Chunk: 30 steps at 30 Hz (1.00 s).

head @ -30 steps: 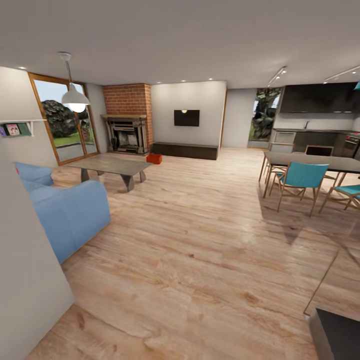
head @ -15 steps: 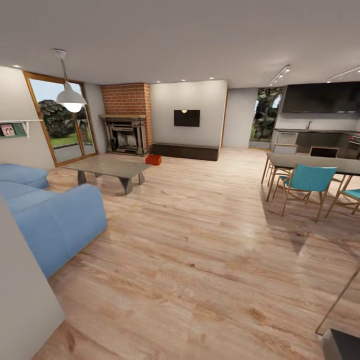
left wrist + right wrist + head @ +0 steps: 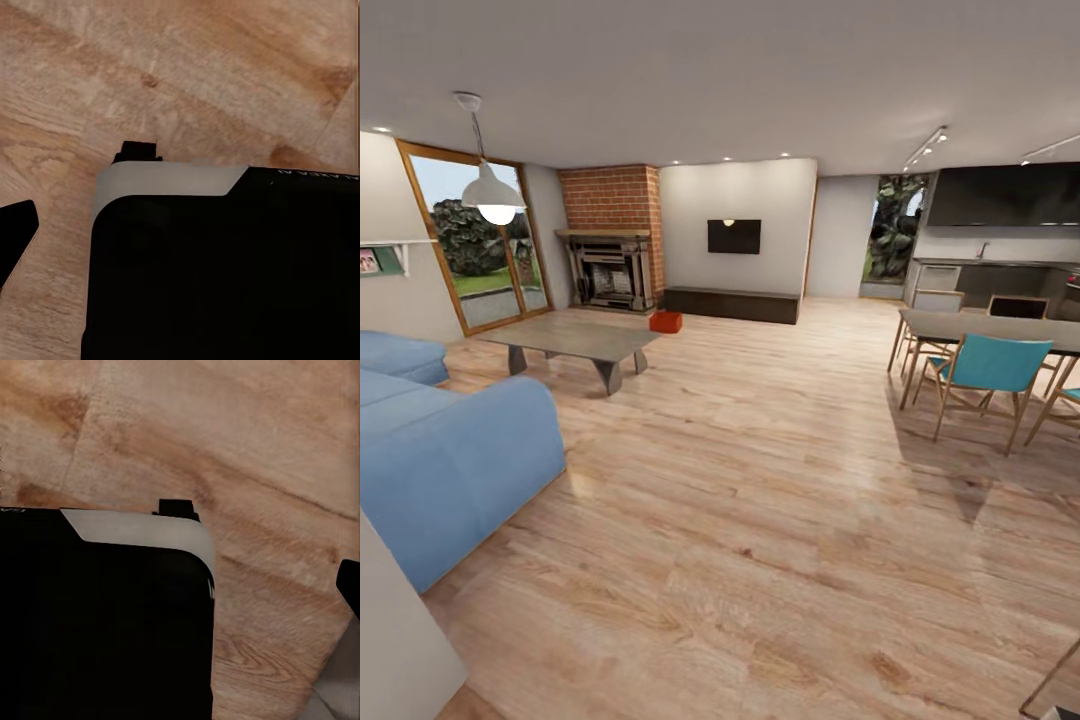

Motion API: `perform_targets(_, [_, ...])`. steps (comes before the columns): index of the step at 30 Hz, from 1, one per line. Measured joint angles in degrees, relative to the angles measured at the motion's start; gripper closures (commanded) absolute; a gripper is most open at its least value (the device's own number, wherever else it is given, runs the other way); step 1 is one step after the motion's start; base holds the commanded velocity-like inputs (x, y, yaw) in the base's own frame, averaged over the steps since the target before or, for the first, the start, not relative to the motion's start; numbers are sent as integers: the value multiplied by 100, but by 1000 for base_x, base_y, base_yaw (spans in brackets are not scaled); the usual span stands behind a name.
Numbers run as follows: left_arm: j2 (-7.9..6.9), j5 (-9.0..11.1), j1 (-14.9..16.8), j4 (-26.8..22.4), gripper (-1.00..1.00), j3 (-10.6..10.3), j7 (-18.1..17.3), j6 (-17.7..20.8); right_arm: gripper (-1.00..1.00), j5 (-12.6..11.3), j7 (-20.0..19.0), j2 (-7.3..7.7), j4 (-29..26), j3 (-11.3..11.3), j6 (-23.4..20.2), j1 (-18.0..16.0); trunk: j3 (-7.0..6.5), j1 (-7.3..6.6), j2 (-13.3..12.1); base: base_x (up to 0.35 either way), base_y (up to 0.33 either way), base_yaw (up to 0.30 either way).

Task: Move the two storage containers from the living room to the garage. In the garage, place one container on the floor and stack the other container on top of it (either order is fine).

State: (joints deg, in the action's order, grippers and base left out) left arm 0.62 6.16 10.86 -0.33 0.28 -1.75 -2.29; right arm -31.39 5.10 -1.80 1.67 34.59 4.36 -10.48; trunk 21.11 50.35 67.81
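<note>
The head view looks across the living room, with its light wood-plank floor (image 3: 760, 480) running to the far wall. At the far left stands a red brick fireplace (image 3: 612, 240); to its right a black wall-mounted TV (image 3: 734, 236) hangs above a long low dark cabinet (image 3: 732, 303). On the plank floor just in front of the cabinet's left end, beside the fireplace, sits an orange-red rectangular storage bin (image 3: 666, 321). It is small and far off, so whether this is one container or both set close together cannot be told from here.

Nearer, on the left, a grey low coffee table (image 3: 570, 340) stands between the bin and a blue sofa (image 3: 445, 460) that fills the near left. A white pendant lamp (image 3: 491, 193) hangs above it, before a wood-framed glass door (image 3: 470, 240). On the right are a dark dining table (image 3: 1000, 328) and teal chairs (image 3: 988, 372), with a dark kitchen beyond.

Each wrist view looks down on wood planks past a large black body with a pale grey edge, seemingly part of the robot itself (image 3: 225, 262). The jaws cannot be made out in either, so whether they are open or closed cannot be told; nothing orange-red appears near them.

As for progress, the task looks barely begun. The bin is untouched in the living room, well apart from the robot, with open floor between. Reaching it, picking up, carrying both containers to the garage and stacking them there all appear to remain.
</note>
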Motion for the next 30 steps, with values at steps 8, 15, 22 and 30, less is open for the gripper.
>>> perform_targets(8, [0, -2, -2, 2, -100, 0, 0, 0, -100, 8, -55, 0, 0, 8, -5, 0, 0, 0, 0, 322, 0, 0])
perform_targets(15, [0, 1, -2, 0, -100, 0, 0, 0, -100, 8, -57, 0, 0, 9, 0, 0, 0, 0, 0, 322, 0, 0])
perform_targets(22, [0, 1, 0, 1, -100, 0, 0, -1, -100, 2, -52, 0, 0, 9, 8, 0, 0, 0, 0, 322, 0, 0])
perform_targets(30, [0, 1, 1, 2, -100, 0, 0, -3, -100, -2, -48, 1, 0, 9, 11, 1, 0, 0, 0, 322, 0, -148])
